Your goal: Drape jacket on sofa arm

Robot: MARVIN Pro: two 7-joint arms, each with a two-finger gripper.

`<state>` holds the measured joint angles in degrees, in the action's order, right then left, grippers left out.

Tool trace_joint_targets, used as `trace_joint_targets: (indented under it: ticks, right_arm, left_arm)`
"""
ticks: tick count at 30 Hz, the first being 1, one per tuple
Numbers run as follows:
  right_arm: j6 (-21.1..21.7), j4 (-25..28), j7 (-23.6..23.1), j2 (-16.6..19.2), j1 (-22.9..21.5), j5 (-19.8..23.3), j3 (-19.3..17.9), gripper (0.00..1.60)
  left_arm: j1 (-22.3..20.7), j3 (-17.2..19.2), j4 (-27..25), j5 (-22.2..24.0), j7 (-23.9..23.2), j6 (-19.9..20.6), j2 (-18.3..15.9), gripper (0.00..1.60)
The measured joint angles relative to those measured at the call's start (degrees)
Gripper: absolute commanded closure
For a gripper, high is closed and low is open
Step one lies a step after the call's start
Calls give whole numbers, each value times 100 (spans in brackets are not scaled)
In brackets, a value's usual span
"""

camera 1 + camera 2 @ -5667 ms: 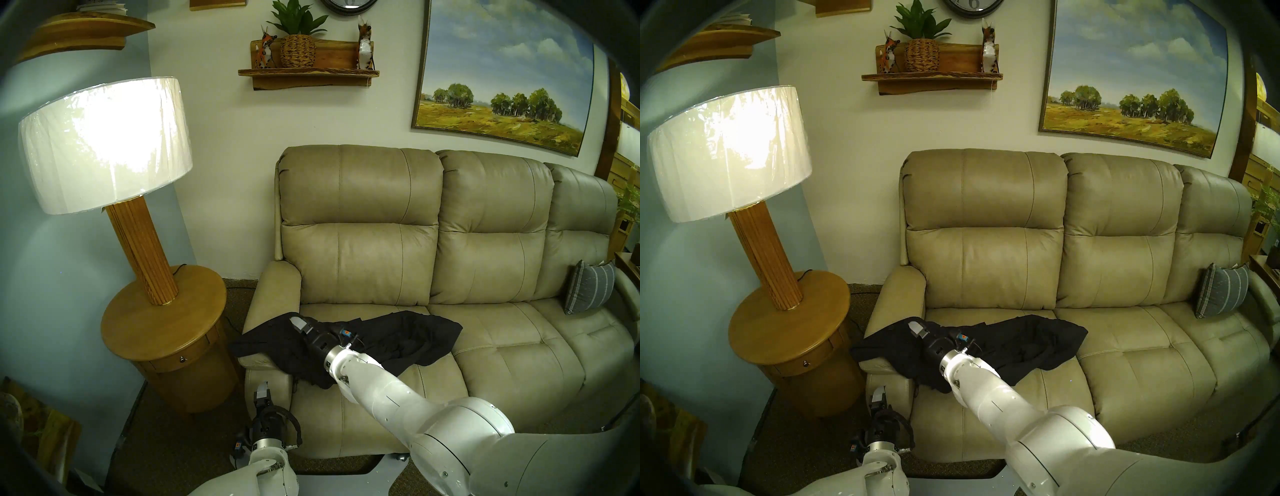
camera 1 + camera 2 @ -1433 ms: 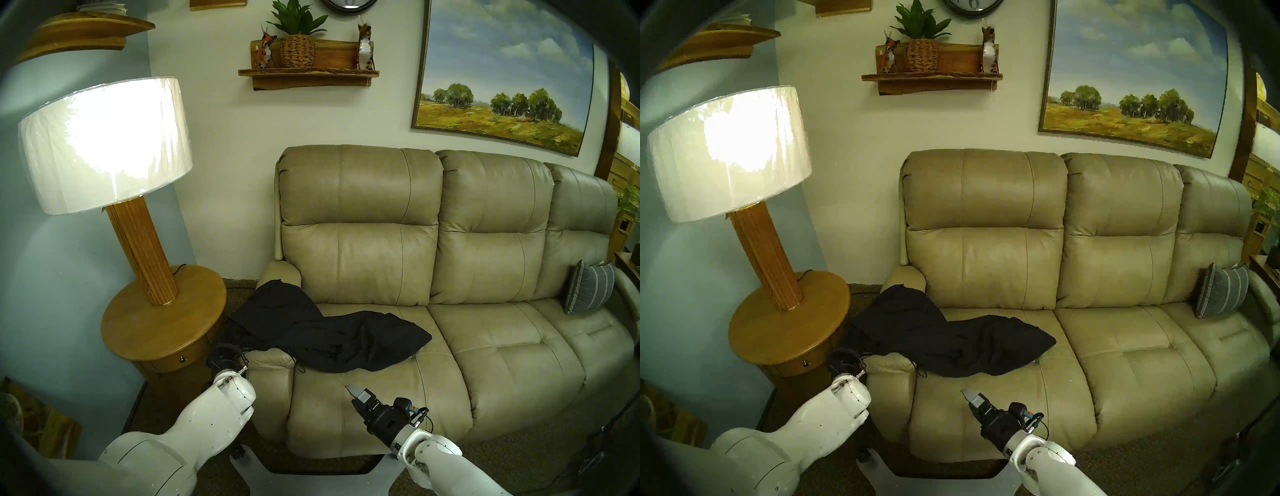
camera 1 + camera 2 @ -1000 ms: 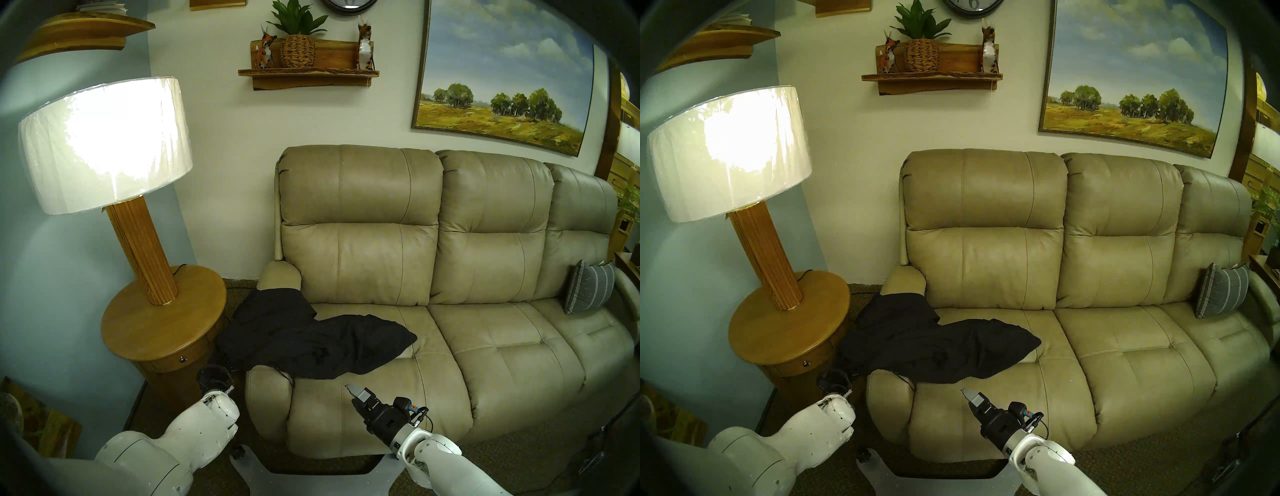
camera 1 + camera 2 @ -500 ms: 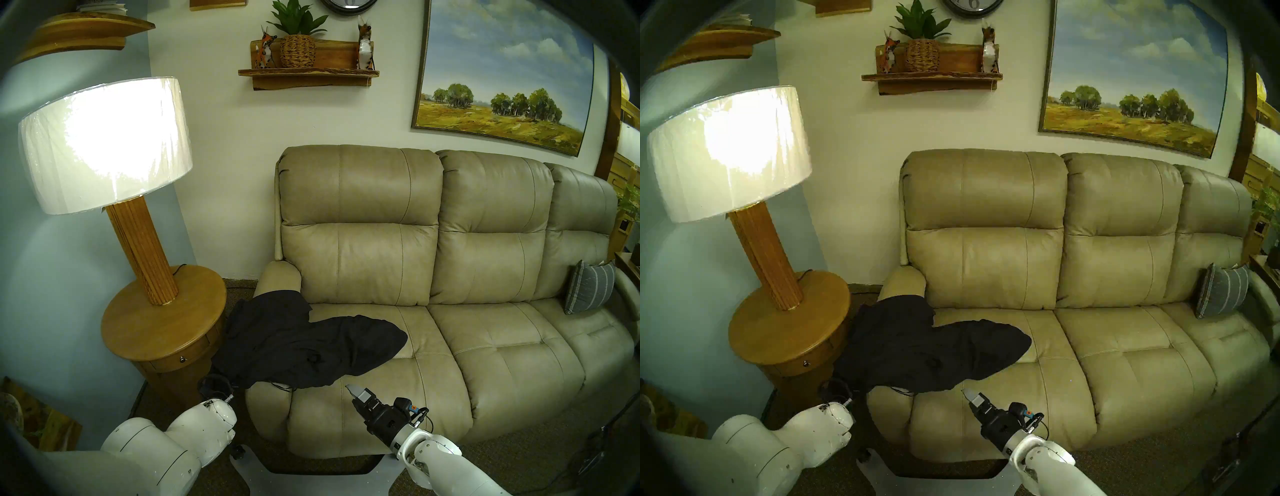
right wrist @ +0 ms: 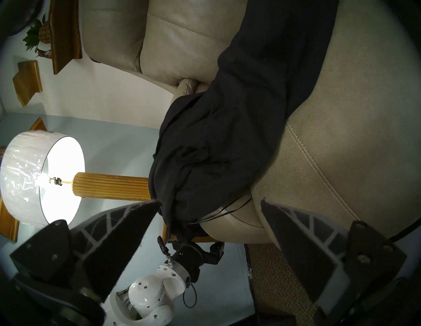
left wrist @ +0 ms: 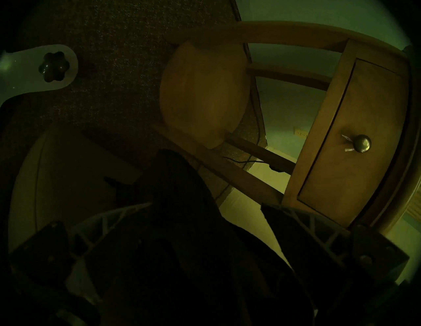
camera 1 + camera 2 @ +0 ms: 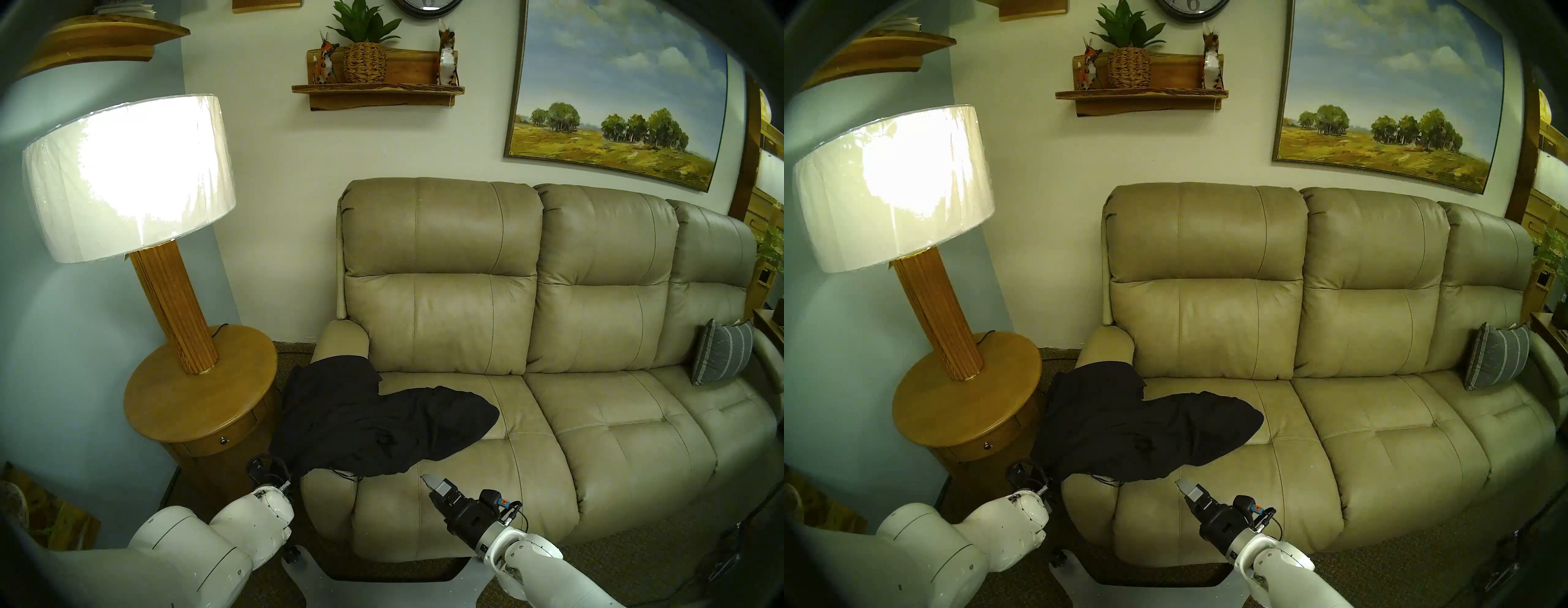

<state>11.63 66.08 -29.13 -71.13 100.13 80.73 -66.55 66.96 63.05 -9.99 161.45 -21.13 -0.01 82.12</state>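
Observation:
The black jacket lies over the middle and front of the beige sofa arm. One end hangs down the arm's outer side. The other end lies on the left seat. It also shows in the head stereo right view and the right wrist view. My left gripper is low beside the arm's front end, under the hanging edge. In the left wrist view its fingers stand wide apart with dark cloth hanging between them. My right gripper is open and empty over the seat's front, just short of the jacket.
A round wooden side table with a lit lamp stands close on the arm's left, its drawer knob near my left gripper. A grey striped cushion leans at the sofa's far right. Carpet lies below.
My right gripper let go of the jacket and drew back to the seat front. My left gripper pulled the jacket's edge down the arm's outer side, and its fingers now stand apart.

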Motion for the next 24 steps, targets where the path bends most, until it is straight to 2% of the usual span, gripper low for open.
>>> trace_joint_targets:
  ticks: [16, 24]
  right_arm:
    - [-4, -33, -2, -9, -37, -19, 12, 0]
    - [-6, -51, 3, -12, -45, -26, 15, 0]
  left_arm:
    - [810, -254, -108, -247, -1048, 81, 336, 0]
    - [1190, -580, -333, -511, -1613, 217, 604, 0]
